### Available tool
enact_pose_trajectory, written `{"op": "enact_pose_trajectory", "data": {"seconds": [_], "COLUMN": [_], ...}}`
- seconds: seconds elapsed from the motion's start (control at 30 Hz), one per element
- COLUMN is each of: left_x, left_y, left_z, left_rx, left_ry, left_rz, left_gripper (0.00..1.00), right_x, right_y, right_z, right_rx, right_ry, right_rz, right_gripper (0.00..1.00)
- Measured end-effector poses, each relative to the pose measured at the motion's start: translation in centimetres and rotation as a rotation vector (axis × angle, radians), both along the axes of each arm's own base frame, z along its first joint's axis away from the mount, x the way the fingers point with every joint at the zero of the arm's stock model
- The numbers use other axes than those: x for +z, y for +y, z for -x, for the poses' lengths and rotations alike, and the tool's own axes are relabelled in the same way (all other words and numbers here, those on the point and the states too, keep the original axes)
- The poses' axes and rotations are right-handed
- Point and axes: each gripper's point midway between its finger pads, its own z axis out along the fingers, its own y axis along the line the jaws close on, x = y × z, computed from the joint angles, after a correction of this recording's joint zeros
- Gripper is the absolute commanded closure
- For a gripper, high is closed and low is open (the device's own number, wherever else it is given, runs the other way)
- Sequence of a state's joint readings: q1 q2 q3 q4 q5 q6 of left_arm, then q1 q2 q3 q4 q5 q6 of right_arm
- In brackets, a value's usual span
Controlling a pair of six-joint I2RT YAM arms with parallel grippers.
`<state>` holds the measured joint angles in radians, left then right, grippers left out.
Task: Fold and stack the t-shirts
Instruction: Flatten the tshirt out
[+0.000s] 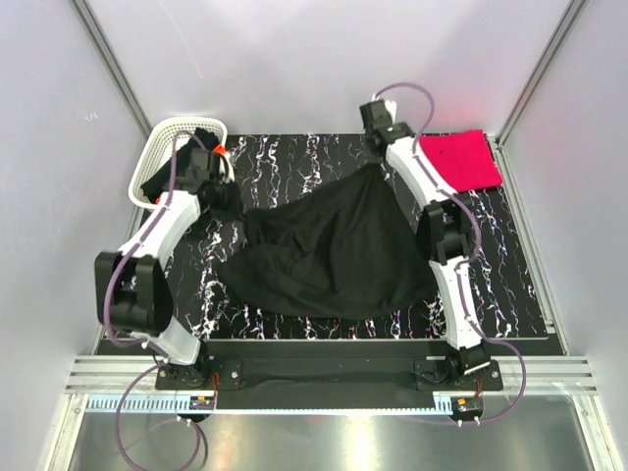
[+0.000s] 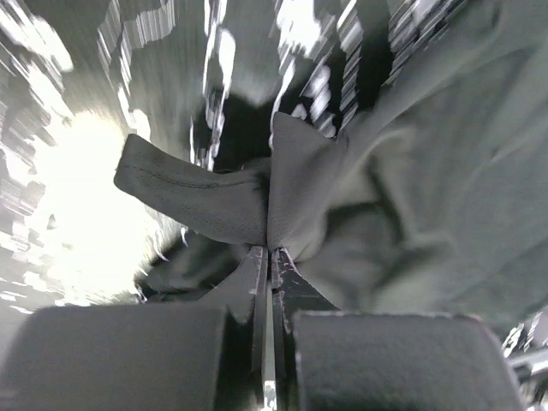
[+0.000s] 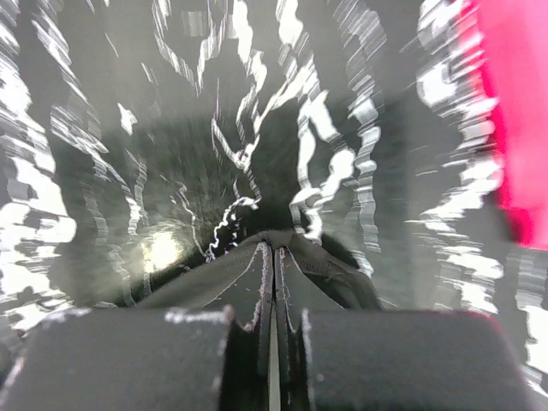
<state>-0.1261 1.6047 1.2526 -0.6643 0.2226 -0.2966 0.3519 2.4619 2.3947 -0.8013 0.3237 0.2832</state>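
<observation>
A large black t-shirt [image 1: 324, 255] lies spread over the middle of the marbled mat, pulled up toward two corners. My left gripper [image 1: 235, 203] is shut on its left corner, and the left wrist view shows the dark cloth [image 2: 411, 188] bunched at the closed left gripper [image 2: 270, 250]. My right gripper [image 1: 385, 162] is shut on the far corner. In the right wrist view a thin fold of black cloth [image 3: 330, 257] sits at the closed right gripper [image 3: 274, 241]. A pinkish-red t-shirt [image 1: 459, 159] lies folded at the back right, showing as a red blur [image 3: 514, 120] at the right wrist view's edge.
A white lattice basket [image 1: 157, 149] stands at the back left with dark cloth hanging in it and a bit of orange [image 1: 222, 149] beside it. The black marbled mat [image 1: 510, 265] covers the table. Grey walls close in the sides and back.
</observation>
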Motion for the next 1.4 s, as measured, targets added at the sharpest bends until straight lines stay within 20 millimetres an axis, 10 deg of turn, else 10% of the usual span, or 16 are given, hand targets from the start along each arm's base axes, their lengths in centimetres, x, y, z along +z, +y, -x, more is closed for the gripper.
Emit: {"op": "enact_pose_trajectory", "data": {"seconds": [0.23,0.43,0.67,0.83,1.2,1.4], "left_x": [15.0,26.2,34.3,39.2,42.6,42.9], "left_y": [1.2,1.8,1.2,1.1,0.7,1.1], "left_z": [-2.3,1.9,11.5,15.7,9.9,12.1], "left_rx": [0.039,0.007,-0.119,-0.171,-0.168,-0.188], "left_ry": [-0.411,-0.718,-1.017,-1.173,-1.179,-1.207], "left_rz": [-0.024,-0.016,-0.027,-0.023,-0.116,-0.152], "left_gripper": [1.0,1.0,1.0,1.0,1.0,1.0], "right_x": [20.0,32.2,34.8,37.0,38.0,38.7], "right_y": [-3.6,-7.3,-10.4,-12.1,-10.8,-11.7], "right_z": [3.8,14.5,27.8,33.9,31.3,35.7], "right_rx": [-0.063,-0.096,-0.063,-0.05,-0.042,0.002], "right_ry": [-0.333,-0.551,-0.661,-0.776,-0.746,-0.77], "right_rz": [-0.028,-0.138,-0.265,-0.357,-0.353,-0.396], "right_gripper": [1.0,1.0,1.0,1.0,1.0,1.0]}}
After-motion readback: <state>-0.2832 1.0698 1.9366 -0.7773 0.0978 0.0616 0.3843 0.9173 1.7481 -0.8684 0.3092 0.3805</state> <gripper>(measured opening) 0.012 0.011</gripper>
